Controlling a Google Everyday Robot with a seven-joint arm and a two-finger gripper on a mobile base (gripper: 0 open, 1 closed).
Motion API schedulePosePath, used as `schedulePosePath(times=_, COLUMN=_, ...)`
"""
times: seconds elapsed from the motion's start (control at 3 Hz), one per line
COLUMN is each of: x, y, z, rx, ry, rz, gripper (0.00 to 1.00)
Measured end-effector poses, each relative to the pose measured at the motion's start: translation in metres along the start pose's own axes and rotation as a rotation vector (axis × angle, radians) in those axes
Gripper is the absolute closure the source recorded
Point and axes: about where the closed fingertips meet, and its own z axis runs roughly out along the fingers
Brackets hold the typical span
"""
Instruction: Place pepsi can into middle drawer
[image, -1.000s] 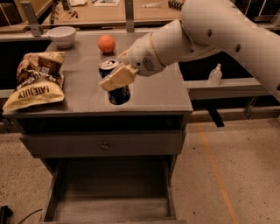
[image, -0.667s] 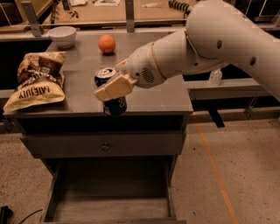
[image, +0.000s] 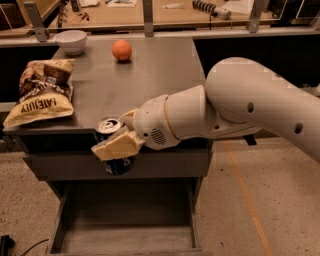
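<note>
The pepsi can (image: 111, 130), dark blue with a silver top, is held upright in my gripper (image: 116, 145), whose cream fingers (image: 118, 146) are shut around its side. The can hangs in front of the cabinet's top edge, over the grey drawer front, above the open drawer (image: 125, 235). That drawer is pulled out at the bottom, wide and shallow with a flat grey floor, and holds nothing. My white arm reaches in from the right.
On the cabinet top (image: 150, 75) lie a chip bag (image: 42, 95) at the left, a white bowl (image: 71, 41) at the back left and an orange (image: 121, 50) at the back. A wooden bench runs behind.
My gripper has carried the can forward and down, off the cabinet top to a spot past its front edge, above the open drawer.
</note>
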Motion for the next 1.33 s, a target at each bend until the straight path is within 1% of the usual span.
schedulePosePath(times=0.33, x=0.017, y=0.006, z=0.015, rx=0.0, ry=-0.02, rz=0.026, gripper=1.0)
schedulePosePath(times=0.67, x=0.049, y=0.016, z=0.04, rx=0.024, ry=-0.039, rz=0.046, gripper=1.0)
schedulePosePath(times=1.0, x=0.09, y=0.013, z=0.073, rx=0.031, ry=-0.031, rz=-0.012, gripper=1.0)
schedulePosePath(times=1.33, x=0.147, y=0.013, z=0.113, rx=0.021, ry=0.007, rz=-0.065, gripper=1.0)
